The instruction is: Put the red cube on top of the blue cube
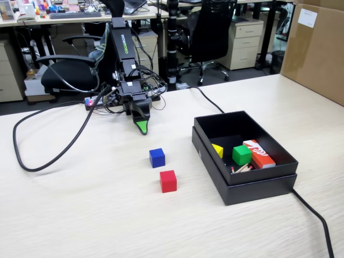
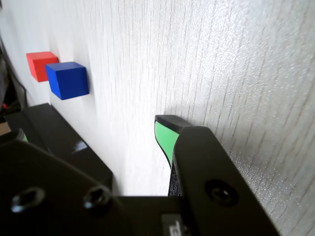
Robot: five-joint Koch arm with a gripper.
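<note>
An open black box (image 1: pixel 244 180) sits on the pale wooden table (image 1: pixel 80 215), holding a yellow block (image 1: pixel 217 150), a green cube (image 1: pixel 242 155) and an orange-red box with white marks (image 1: pixel 259 153). A black cable (image 1: pixel 314 215) runs off beside it, cardboard (image 1: pixel 317 51) standing behind.

Probably office, desks (image 1: pixel 80 16), swivel chairs (image 1: pixel 207 32)

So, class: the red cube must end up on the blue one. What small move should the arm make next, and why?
Probably reach forward over the blue cube and lower toward the red cube. In the fixed view the pincer is near the table behind both cubes and holds nothing; the red cube lies bare on the table, just in front of the blue one and apart from it.
</note>
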